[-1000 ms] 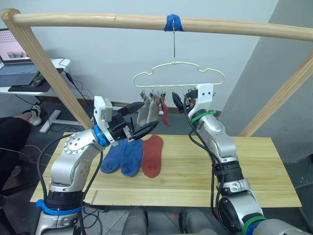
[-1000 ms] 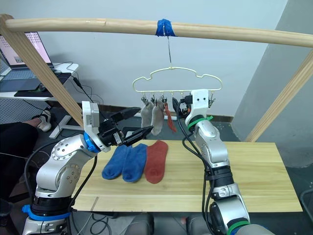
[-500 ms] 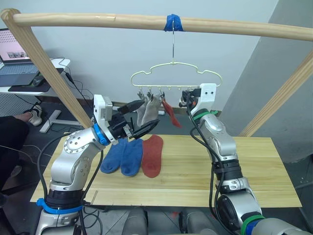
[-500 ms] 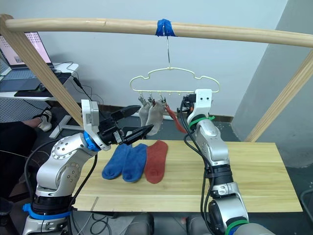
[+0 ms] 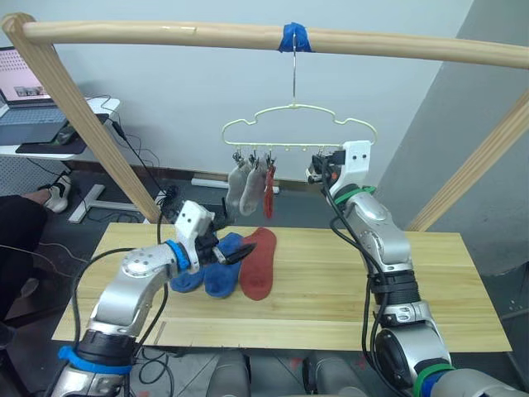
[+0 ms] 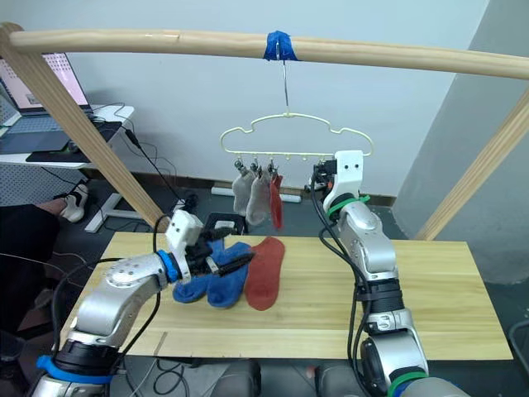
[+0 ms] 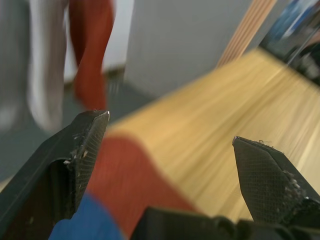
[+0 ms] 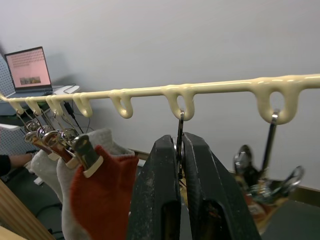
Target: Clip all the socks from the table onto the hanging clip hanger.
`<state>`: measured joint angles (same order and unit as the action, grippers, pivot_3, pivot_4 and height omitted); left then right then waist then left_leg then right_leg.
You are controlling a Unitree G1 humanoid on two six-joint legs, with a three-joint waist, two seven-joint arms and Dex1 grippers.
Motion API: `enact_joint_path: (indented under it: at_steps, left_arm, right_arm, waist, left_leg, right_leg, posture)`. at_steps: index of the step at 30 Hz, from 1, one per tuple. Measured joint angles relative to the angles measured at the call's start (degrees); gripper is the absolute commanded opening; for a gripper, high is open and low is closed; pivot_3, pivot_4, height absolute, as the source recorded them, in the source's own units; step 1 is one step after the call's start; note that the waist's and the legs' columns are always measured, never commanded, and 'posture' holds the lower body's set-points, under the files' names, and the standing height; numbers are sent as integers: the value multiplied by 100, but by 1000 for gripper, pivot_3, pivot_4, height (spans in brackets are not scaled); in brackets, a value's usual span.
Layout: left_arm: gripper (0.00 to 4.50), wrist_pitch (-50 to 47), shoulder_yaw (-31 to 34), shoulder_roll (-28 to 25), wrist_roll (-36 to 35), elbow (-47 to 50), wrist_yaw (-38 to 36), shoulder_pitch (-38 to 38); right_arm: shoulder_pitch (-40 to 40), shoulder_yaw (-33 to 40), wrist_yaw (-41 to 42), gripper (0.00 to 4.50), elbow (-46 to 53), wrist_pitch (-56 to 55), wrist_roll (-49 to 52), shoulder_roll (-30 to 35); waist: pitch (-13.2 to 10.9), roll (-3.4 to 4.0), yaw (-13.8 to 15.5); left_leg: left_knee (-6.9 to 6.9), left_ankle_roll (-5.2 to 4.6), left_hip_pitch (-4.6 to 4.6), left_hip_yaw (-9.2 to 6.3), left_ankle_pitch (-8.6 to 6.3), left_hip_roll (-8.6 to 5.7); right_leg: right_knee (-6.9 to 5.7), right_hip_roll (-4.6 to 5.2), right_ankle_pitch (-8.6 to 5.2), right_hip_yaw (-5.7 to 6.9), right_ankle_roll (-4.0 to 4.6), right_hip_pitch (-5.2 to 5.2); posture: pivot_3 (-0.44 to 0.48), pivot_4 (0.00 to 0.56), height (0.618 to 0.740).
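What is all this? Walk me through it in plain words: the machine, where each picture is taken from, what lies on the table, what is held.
This is a two-armed humanoid robot clipping up socks. The two wide pictures come from cameras in its head, looking down over its arms. The two close pictures come from cameras on its wrists.

A clip hanger hangs from a wooden pole. Two grey socks and one rust-red sock are clipped on. Two blue socks and another rust-red sock lie on the table.

The left gripper is open, empty, low over the blue socks. The right gripper is up at the hanger, shut on a metal clip.
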<state>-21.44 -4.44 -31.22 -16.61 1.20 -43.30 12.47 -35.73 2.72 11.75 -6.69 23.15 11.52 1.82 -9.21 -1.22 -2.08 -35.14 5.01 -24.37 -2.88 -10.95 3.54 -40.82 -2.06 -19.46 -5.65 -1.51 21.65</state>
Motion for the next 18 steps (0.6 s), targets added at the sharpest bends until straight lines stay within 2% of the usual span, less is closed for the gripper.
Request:
enact_joint_path:
  at_steps: [10, 18]
  left_arm:
    - [4500, 1262, -879, 1027, 1522, -3065, 658, 1337]
    - [4500, 2116, -993, 1389, 2113, -4875, 851, 1902]
  right_arm:
    - [165, -71, -24, 7, 407, 294, 63, -4]
    - [336, -161, -178, 7, 847, 553, 63, -27]
  waist:
    - [0, 0, 6]
    - [2, -2, -122]
  left_leg:
    - [0, -1, -11, 2, 0, 0]
    - [3, 0, -16, 1, 1, -1]
  right_leg:
    - [-2, -3, 1, -1, 1, 13]
    - [-3, -3, 1, 1, 1, 15]
  posture:
    - [-30, 131, 740]
    - [-58, 113, 740]
